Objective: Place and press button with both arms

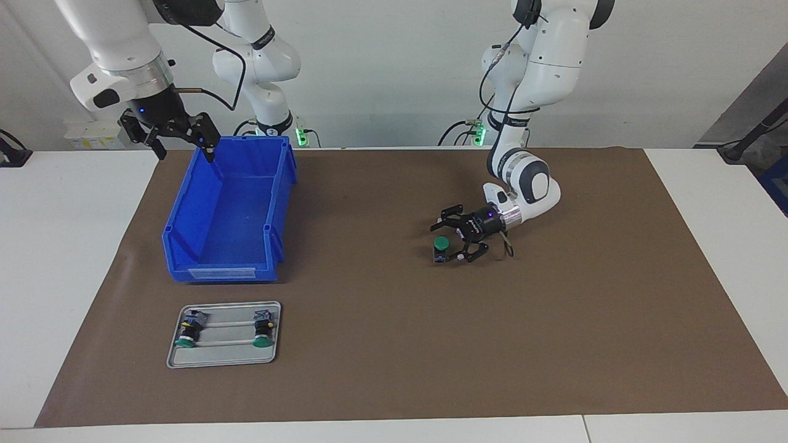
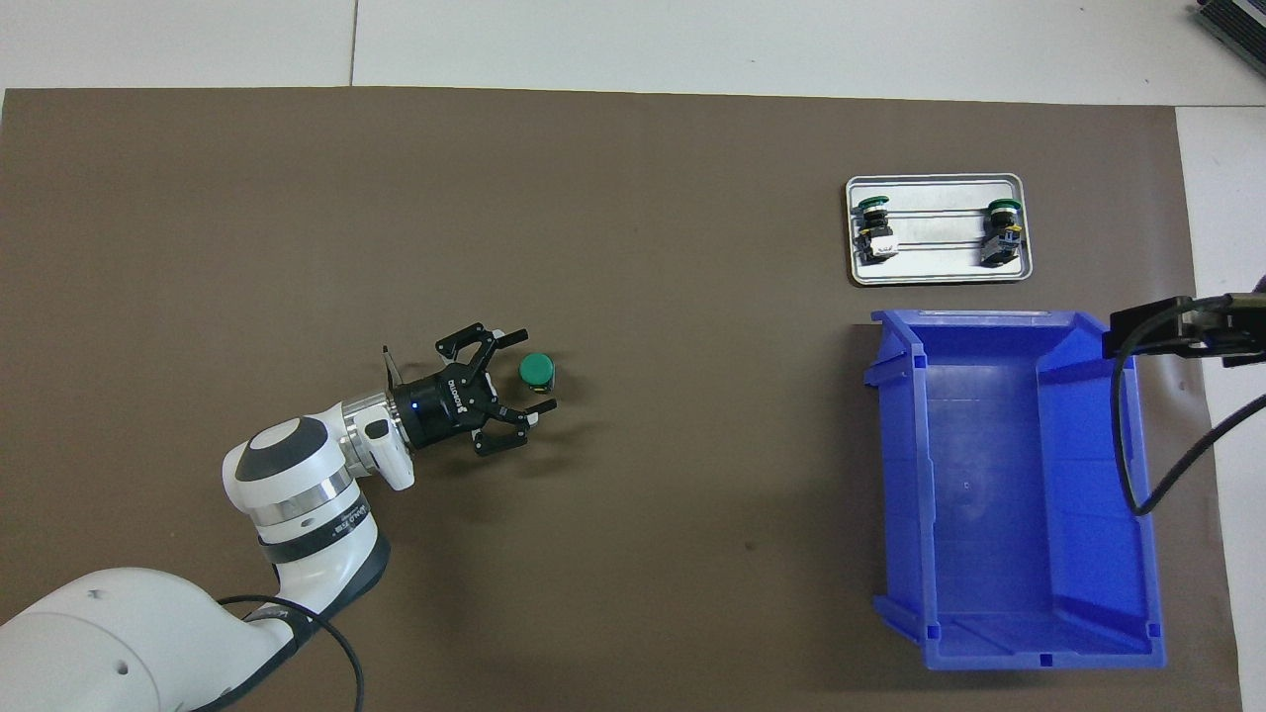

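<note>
On the matte brown mat (image 1: 394,344) you see the button (image 1: 439,245) standing upright, round flat green cap up, between the spread fingers of the left gripper (image 1: 454,239), untouched. Your right gripper (image 1: 184,143) hangs open over the glossy blue plastic bin (image 1: 184,215)'s rim. Nearby sits a shallow metal tray (image 1: 223,363).

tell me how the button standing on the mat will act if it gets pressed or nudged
The button stands cap-up on a narrow base, so a straight-down press probably holds, while a sideways nudge could tip it. On its side, the round body might roll. The open left gripper flanks it without contact.
</note>
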You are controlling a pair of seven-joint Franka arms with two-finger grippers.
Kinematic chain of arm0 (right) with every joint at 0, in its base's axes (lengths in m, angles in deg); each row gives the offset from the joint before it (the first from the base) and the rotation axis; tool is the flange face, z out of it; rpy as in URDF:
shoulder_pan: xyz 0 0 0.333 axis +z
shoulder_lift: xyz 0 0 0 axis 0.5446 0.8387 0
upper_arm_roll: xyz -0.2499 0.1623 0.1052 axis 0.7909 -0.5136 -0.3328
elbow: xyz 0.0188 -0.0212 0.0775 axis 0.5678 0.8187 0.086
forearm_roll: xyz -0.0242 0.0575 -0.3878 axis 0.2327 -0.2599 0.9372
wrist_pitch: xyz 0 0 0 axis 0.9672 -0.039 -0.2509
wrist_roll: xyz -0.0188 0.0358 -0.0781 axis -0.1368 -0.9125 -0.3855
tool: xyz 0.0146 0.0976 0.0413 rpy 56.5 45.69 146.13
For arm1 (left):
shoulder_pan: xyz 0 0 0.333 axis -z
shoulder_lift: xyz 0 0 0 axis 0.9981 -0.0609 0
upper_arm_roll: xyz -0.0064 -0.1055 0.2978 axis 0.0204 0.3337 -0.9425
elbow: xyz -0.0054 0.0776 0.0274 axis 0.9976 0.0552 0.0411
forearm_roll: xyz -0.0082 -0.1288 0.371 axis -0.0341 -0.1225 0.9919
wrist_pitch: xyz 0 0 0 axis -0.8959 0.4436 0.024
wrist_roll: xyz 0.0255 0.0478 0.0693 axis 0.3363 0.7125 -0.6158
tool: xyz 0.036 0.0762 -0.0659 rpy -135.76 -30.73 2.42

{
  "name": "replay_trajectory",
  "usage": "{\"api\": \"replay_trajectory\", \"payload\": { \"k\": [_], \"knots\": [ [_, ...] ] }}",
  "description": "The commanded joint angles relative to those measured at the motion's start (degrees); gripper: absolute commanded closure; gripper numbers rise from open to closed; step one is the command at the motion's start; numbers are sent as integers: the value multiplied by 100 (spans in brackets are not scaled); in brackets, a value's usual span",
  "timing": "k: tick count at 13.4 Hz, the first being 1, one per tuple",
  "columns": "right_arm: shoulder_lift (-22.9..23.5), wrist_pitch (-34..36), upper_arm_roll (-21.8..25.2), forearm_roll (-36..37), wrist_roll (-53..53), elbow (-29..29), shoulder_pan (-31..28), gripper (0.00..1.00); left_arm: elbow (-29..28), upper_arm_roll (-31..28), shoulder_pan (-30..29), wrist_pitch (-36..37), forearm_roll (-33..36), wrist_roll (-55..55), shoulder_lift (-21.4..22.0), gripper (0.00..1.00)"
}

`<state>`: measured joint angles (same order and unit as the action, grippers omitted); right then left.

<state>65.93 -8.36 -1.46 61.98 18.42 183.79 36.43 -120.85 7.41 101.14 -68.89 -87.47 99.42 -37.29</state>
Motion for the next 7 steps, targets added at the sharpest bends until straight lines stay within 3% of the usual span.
{"api": "replay_trajectory", "payload": {
  "k": [1, 7],
  "knots": [
    [-116, 35, -17, -11, 3, 98, -18, 0, 79, -9, 13, -390, 259, -669, 343, 1],
    [-116, 35, -26, -11, 3, 98, -18, 0, 720, 26, 118, -1267, 970, -2284, 589, 1]
  ]
}}
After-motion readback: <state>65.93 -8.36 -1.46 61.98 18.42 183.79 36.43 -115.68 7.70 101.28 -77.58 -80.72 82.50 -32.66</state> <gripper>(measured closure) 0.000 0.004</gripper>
